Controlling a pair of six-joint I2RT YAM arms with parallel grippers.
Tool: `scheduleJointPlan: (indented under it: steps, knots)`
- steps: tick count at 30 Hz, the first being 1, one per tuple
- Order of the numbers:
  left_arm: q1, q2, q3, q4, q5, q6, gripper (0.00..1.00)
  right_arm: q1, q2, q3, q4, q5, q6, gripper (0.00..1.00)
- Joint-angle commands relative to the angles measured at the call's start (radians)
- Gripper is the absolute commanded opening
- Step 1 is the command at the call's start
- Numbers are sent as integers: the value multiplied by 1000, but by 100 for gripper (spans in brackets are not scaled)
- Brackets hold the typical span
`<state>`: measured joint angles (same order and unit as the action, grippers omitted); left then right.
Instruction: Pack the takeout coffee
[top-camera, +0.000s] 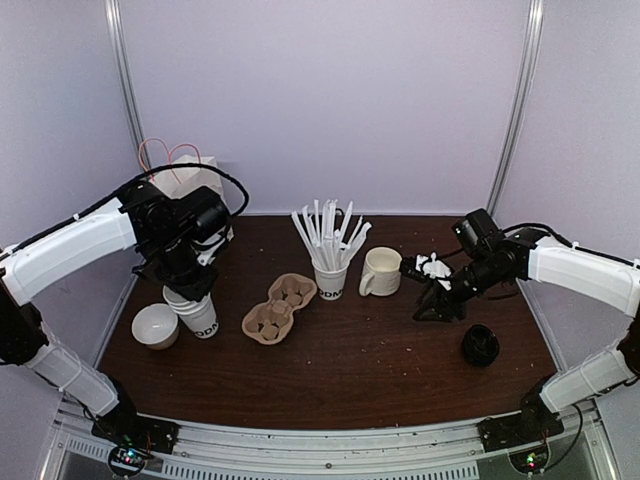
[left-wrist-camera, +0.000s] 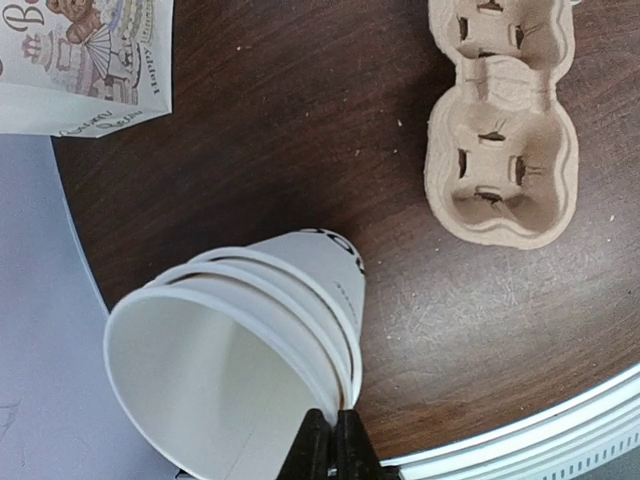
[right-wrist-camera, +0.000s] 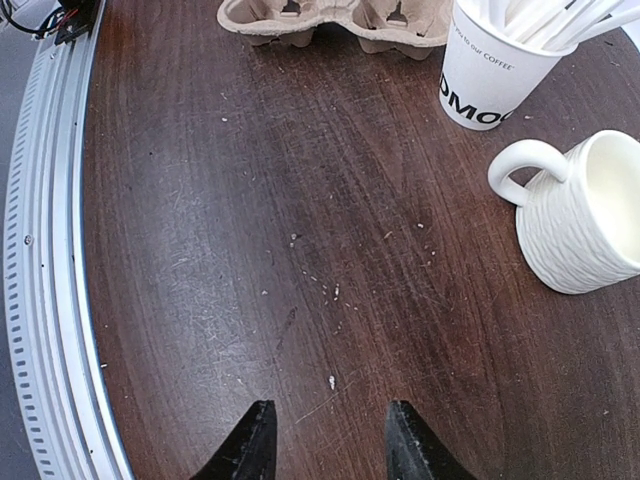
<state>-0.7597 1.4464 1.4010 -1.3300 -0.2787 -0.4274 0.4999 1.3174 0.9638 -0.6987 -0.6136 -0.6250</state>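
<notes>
- While the paper bag (top-camera: 190, 178) stands at the back left corner of the bench (top-camera: 350, 380), presumably where everything ends up, the left jaws are pinched shut on the rim of a nested stack of white paper cups (left-wrist-camera: 250, 330), probably to peel one free.
- The left wrist view shows several rims tucked inside one another. From above, the stack reads as nested cups beside a white bowl (top-camera: 155, 326).
- Just right of the stack lies the cardboard cup carrier (top-camera: 279, 308), sockets up and empty, handy for receiving cups.
- Mid-bench stand the stick-filled cup (top-camera: 330, 275) and the cream mug (top-camera: 381, 272), neither part of the order.
- Over bare wood the right jaws are parted and hold nothing, as their own wrist view shows. The black lids (top-camera: 480, 346) lie near them, visible only from above.
</notes>
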Motion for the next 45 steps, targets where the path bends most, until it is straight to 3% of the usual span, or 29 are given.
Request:
scheduleJointPlan:
  steps: [1, 3, 4, 5, 6, 8, 9, 11, 13, 14, 15, 18, 20, 22, 24, 26, 27, 28, 30, 32, 34, 37, 40, 45]
  knots:
    - [25, -26, 17, 27, -21, 16, 0, 11, 13, 10, -2, -11, -5, 40]
    - [68, -28, 25, 41, 124, 40, 0, 12, 15, 10, -2, -11, -6, 40]
    - [63, -41, 9, 68, 105, 40, 0, 14, 16, 10, -4, -11, -5, 40]
    - [39, -36, 20, 44, -31, 26, 0, 14, 17, 10, -4, -13, -5, 40]
    - [37, -8, 50, -8, -67, 26, 0, 15, 19, 10, -3, -12, -6, 40]
    - [99, -11, 42, 50, 251, 50, 0, 15, 22, 13, -5, -11, -7, 40]
    - [71, -36, 24, 100, 212, 32, 0, 17, 23, 13, -6, -9, -7, 40]
    - [36, 13, 75, 3, 3, 36, 0, 17, 25, 13, -5, -7, -10, 40]
    - [100, 27, 72, 38, 335, 62, 0, 18, 26, 15, -8, -1, -12, 39]
    - [81, -9, 38, 114, 353, 40, 0, 19, 25, 13, -7, 0, -12, 39]
    - [53, -11, 40, 116, 226, 38, 0, 19, 25, 11, -6, 0, -13, 39]
    - [43, 112, 130, -145, -186, 14, 0, 20, 27, 13, -8, 4, -16, 39]
    - [51, 69, 111, -78, 14, 55, 0, 20, 28, 13, -9, 5, -16, 39]
    - [21, 32, 80, 6, -41, 42, 0, 21, 29, 12, -8, 4, -18, 39]
    - [67, 50, 113, -13, 96, 52, 0, 22, 33, 14, -7, 10, -19, 39]
    - [36, 51, 106, 14, 40, 47, 0, 23, 37, 16, -8, 9, -21, 39]
    - [65, 52, 101, 37, 209, 51, 0, 24, 37, 16, -8, 10, -20, 39]
    - [78, 40, 76, 86, 258, 57, 0, 25, 39, 18, -13, 11, -21, 39]
    - [60, 59, 81, 36, 1, 61, 0, 26, 36, 16, -12, 7, -23, 39]
    - [102, 76, 132, 10, 204, 72, 0, 28, 34, 20, -12, 7, -16, 39]
    - [75, 11, 71, 120, 130, 71, 0, 33, 32, 34, 0, -24, 15, 38]
    - [104, 69, 140, -16, 31, 71, 0, 87, 65, 115, 17, -60, 128, 39]
    - [105, 30, 114, 34, 101, 75, 0, 183, 151, 247, -26, -95, 183, 36]
    - [108, 32, 145, -24, 13, 76, 0, 334, 298, 412, -16, -92, 227, 36]
